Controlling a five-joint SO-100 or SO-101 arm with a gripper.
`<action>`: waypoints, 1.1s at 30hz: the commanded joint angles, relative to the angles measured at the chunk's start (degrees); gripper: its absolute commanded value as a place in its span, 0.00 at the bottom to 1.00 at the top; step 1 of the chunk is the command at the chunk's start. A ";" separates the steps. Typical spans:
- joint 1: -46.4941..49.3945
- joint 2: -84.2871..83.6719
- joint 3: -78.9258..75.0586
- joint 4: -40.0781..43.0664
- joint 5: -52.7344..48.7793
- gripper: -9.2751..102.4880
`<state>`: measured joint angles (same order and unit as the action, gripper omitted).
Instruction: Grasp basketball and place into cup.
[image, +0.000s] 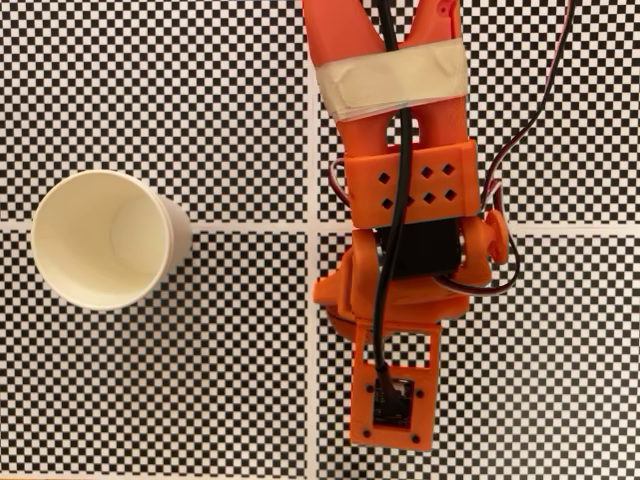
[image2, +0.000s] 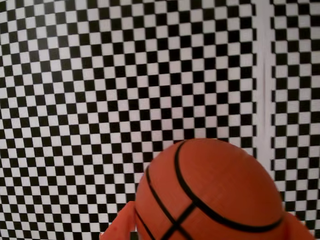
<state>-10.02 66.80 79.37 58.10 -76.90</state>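
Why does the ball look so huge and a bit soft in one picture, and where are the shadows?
Wrist view: the basketball sits very near the lens, so it looms large and slightly blurred, orange jaws at its sides. Fixed view: even light, sharp checkered table, only a faint shadow inside the cup; no glare.

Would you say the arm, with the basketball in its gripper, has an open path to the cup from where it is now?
Probably yes. In the fixed view the cup stands upright, mouth open, left of the arm, with only bare checkered surface between. The wrist view shows the basketball between the orange fingers.
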 joint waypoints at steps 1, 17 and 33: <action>0.35 4.48 0.44 -0.62 -0.09 0.32; 1.58 8.61 2.37 -0.18 0.35 0.27; 5.01 32.52 7.12 8.70 -4.75 0.28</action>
<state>-5.71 94.22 86.84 65.39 -80.86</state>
